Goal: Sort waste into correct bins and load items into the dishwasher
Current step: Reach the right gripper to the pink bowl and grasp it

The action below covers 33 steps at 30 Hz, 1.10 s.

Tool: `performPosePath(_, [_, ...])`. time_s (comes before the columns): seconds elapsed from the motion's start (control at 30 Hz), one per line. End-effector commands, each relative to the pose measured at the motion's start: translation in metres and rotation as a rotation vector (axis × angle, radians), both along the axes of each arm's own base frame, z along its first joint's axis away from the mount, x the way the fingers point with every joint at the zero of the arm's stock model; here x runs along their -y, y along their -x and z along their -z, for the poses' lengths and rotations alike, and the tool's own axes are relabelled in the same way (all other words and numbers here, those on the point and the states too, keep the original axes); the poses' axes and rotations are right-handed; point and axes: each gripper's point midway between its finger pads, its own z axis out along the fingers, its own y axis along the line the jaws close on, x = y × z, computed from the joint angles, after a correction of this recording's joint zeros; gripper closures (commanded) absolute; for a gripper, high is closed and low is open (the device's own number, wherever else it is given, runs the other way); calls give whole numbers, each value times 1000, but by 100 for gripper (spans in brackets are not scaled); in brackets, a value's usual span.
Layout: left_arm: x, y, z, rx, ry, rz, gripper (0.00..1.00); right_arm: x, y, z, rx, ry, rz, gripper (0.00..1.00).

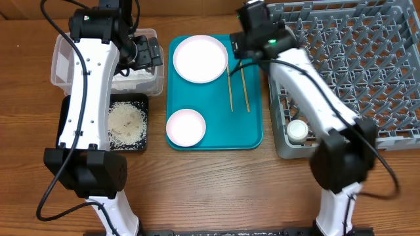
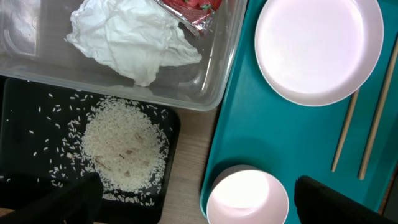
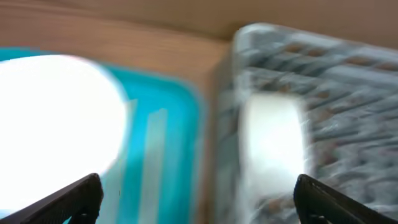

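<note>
Here, left hand (image 2: 198,194) and right hand (image 3: 198,194) gape wide, empty; 2 chopsticks (image 1: 230,88) lie parallel, front-to-back on the teal tray (image 1: 223,128).

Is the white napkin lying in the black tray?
No, the napkin lies in the clear tub; the black tray holds rice.

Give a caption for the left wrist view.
Napkin and wrapper in clear tub, rice on black tray, plate and bowl on teal tray.

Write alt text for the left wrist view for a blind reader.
A clear tub holds a crumpled white napkin and red wrapper; below it, rice scraps lie in a black tray. Right, a teal tray carries a plate, bowl and chopsticks.
</note>
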Motion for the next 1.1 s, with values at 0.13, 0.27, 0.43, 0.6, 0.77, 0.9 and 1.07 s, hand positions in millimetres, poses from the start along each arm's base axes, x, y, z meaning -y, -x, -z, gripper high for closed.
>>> performPosePath(0.13, [-4, -3, -9, 28, -15, 6, 0, -84, 79, 17, -378, -458, -215, 0])
performPosePath(0.27, [-4, -3, -9, 28, -15, 6, 0, -93, 99, 62, -500, -488, -92, 20])
performPosePath(0.43, [-4, -3, -9, 28, -16, 6, 0, -108, 127, 106, -605, -535, 43, 30])
performPosePath(0.6, [-4, -3, -9, 28, -16, 6, 0, -128, 151, 130, -630, -508, 19, 39])
performPosePath(0.77, [-4, -3, -9, 28, -16, 6, 0, -131, 166, 155, -629, -431, 91, 54])
performPosePath(0.9, [-4, -3, -9, 28, -16, 6, 0, -131, 170, 166, -653, -416, 104, 65])
performPosePath(1.07, [-4, -3, -9, 28, -16, 6, 0, -127, 167, 171, -646, -401, 124, 96])
